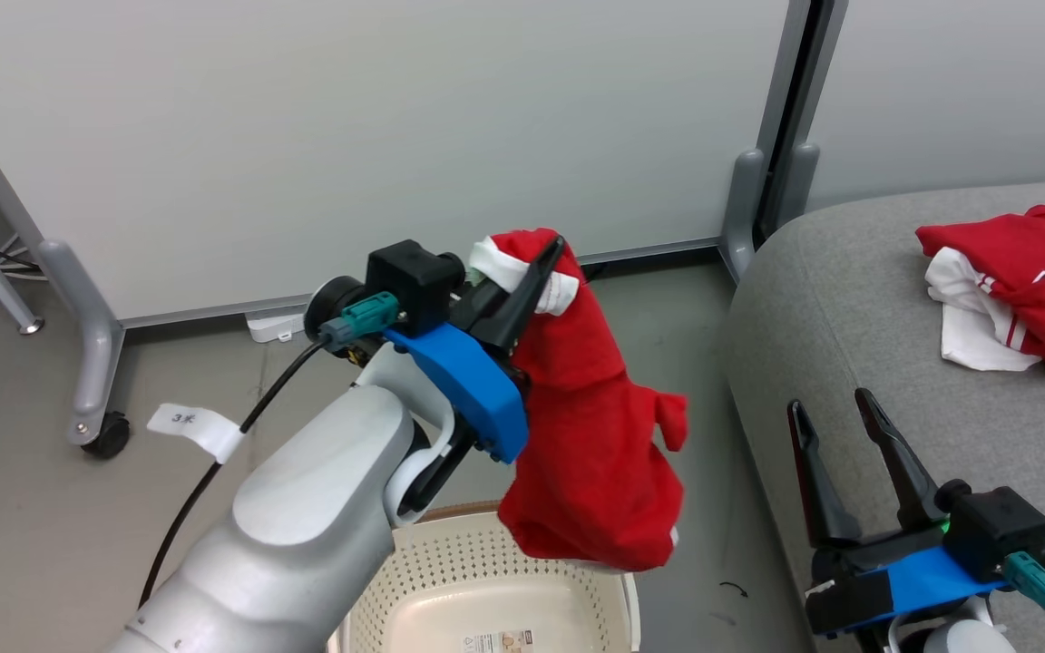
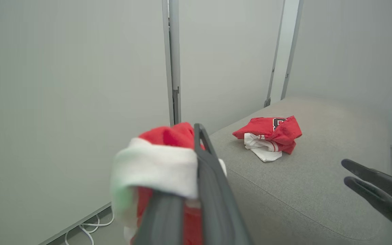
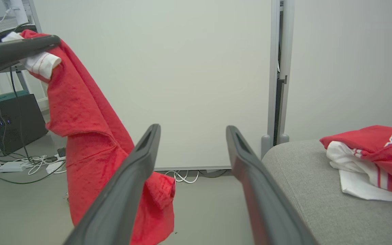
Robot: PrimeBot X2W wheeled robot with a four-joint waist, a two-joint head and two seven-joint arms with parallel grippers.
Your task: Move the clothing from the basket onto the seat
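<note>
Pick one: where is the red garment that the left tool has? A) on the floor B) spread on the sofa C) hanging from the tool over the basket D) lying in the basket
C: the left tool is shut on the white-trimmed edge of the red garment, which dangles over the basket; a second garment lies on the sofa.

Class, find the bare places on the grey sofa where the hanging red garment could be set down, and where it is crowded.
Free: the sofa's near stretch between its rounded left edge and the red-and-white pile, ahead of the open right gripper. Crowded: the far right, where the pile lies.
</note>
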